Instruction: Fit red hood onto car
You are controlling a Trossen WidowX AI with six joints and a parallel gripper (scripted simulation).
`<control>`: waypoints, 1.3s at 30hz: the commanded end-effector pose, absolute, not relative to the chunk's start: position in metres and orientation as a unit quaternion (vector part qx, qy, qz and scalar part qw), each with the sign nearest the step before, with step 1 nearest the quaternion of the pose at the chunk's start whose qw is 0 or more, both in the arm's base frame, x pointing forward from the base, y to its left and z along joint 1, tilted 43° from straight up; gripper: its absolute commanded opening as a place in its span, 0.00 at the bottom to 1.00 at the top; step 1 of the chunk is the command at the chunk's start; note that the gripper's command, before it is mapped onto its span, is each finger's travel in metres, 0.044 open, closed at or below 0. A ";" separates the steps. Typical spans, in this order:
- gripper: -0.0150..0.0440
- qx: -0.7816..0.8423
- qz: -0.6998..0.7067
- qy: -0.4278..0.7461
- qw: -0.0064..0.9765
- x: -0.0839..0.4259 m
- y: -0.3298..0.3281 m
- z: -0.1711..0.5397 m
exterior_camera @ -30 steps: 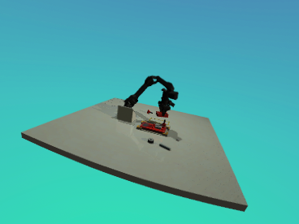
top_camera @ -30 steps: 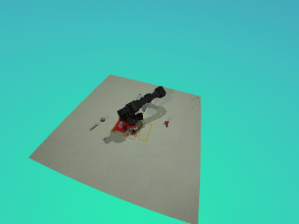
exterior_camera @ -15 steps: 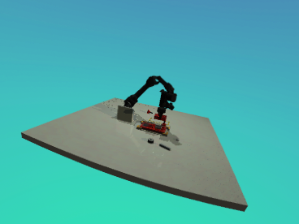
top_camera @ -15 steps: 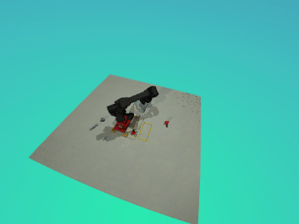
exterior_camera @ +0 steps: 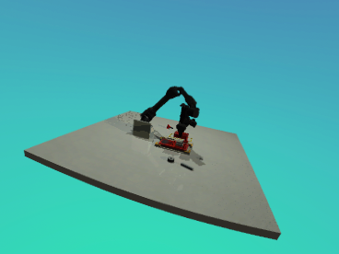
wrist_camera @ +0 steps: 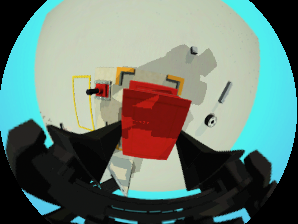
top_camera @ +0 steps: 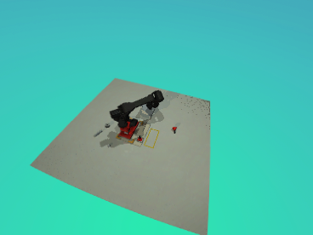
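From above the wrist, the red hood [wrist_camera: 153, 119] filled the middle of the view, clamped between the dark fingers of the gripper [wrist_camera: 149, 156]. Beyond it lay yellow corner marks of the jig [wrist_camera: 125, 72], a yellow outlined rectangle [wrist_camera: 81, 103] to the left, and a small black ring [wrist_camera: 210, 120] beside a thin dark rod [wrist_camera: 224, 92] on the grey table [wrist_camera: 133, 23].

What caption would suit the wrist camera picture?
Seen from the wrist, the gripper holds the red hood above the grey table.
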State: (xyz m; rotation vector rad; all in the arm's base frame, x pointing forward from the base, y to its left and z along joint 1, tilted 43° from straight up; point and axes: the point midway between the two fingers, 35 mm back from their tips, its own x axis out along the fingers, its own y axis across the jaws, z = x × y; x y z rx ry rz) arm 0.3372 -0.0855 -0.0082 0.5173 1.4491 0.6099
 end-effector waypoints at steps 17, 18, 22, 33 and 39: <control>0.25 0.235 0.274 0.649 0.670 0.337 -0.058 -0.037; 0.25 0.235 0.274 0.649 0.670 0.337 -0.058 -0.037; 0.25 0.235 0.274 0.649 0.670 0.337 -0.058 -0.038; 0.25 0.235 0.274 0.649 0.670 0.338 -0.058 -0.037; 0.25 0.235 0.274 0.649 0.670 0.338 -0.057 -0.038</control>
